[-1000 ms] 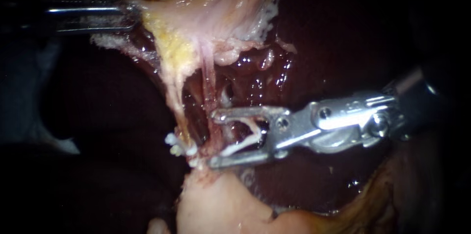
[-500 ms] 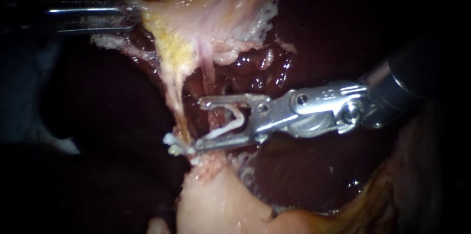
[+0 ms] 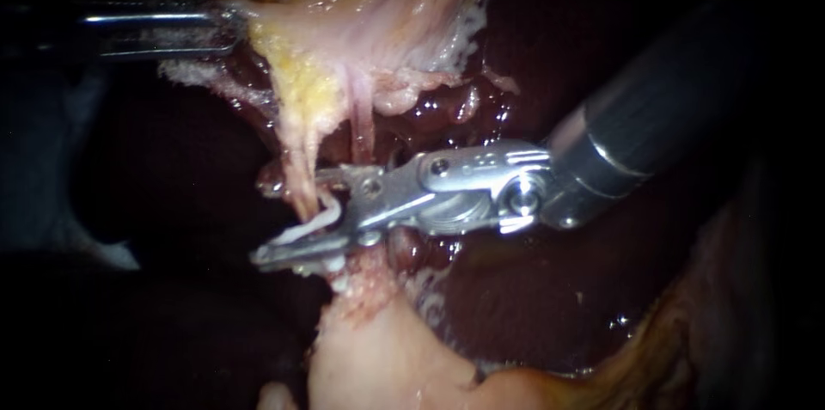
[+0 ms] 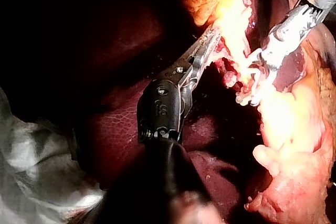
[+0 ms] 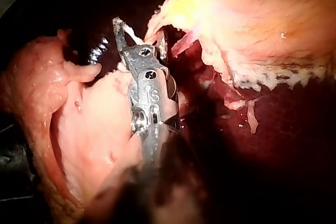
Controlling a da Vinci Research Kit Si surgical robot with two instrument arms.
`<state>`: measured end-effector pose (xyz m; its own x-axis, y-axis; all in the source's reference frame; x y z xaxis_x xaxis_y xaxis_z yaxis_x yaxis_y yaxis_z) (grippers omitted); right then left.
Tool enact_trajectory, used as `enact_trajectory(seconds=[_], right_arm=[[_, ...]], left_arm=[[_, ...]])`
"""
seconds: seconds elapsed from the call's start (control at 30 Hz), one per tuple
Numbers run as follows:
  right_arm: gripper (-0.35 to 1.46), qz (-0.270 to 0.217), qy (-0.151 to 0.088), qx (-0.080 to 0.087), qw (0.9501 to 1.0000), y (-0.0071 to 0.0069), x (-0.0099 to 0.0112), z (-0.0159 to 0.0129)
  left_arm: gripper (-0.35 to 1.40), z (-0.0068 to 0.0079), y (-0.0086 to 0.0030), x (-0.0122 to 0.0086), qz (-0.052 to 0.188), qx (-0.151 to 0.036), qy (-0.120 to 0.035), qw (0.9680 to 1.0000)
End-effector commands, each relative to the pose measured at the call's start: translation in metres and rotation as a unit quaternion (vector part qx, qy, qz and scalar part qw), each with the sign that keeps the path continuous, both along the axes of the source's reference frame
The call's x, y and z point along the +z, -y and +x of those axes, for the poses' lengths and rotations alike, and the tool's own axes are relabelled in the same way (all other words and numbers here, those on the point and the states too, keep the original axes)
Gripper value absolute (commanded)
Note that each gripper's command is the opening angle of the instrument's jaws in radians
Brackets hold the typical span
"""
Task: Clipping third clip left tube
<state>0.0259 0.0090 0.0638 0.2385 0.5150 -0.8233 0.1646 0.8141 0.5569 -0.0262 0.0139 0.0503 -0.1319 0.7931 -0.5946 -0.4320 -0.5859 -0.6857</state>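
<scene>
The left tube [image 3: 301, 161], a pale yellowish strand, runs down from the gallbladder [image 3: 361, 15]. My right instrument [image 3: 262, 221] comes in from the upper right. Its jaws stand apart with an open white clip [image 3: 314, 219] held between them, and the left tube passes through the clip's gap. Earlier white clips [image 3: 333, 266] peek out just under the lower jaw. The thinner pink right tube [image 3: 363, 126] lies behind the jaws' hinge. My left instrument [image 3: 228, 25] is shut on the gallbladder's edge, pulling it sideways. The right wrist view shows the right instrument [image 5: 139, 30] at the tube.
Dark red liver [image 3: 601, 290] surrounds the site. A pale fleshy lump [image 3: 387, 358] sits just below the clips. In the left wrist view my left instrument [image 4: 210, 40] grips tissue while the right instrument [image 4: 257, 77] works beside it.
My right instrument has moved left and slightly up, carrying the open clip from around the right tube across onto the left tube. The left instrument has held still.
</scene>
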Motion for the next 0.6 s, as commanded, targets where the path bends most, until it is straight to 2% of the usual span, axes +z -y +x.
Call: enact_trajectory(seconds=[0.03,0.17,0.3,0.6], right_arm=[[0.46,0.003,0.000,0.001,1.0000,0.0000,-0.0002,0.0002],[0.46,0.014,-0.008,0.010,0.9998,0.0000,-0.0010,0.0009],[0.46,0.028,-0.021,0.021,0.9992,-0.0008,-0.0024,0.0010],[0.45,0.044,-0.037,0.031,0.9978,-0.0027,-0.0072,0.0004]], left_arm=[[-0.35,0.0000,0.0000,0.0000,0.000,0.000,0.000,1.0000],[-0.35,0.0000,0.0000,0.0000,0.000,0.000,0.000,1.0000],[-0.35,-0.0001,0.0000,0.0001,0.000,0.000,0.000,1.0000],[-0.35,0.0000,-0.0001,0.0001,0.000,0.000,0.000,1.0000]])
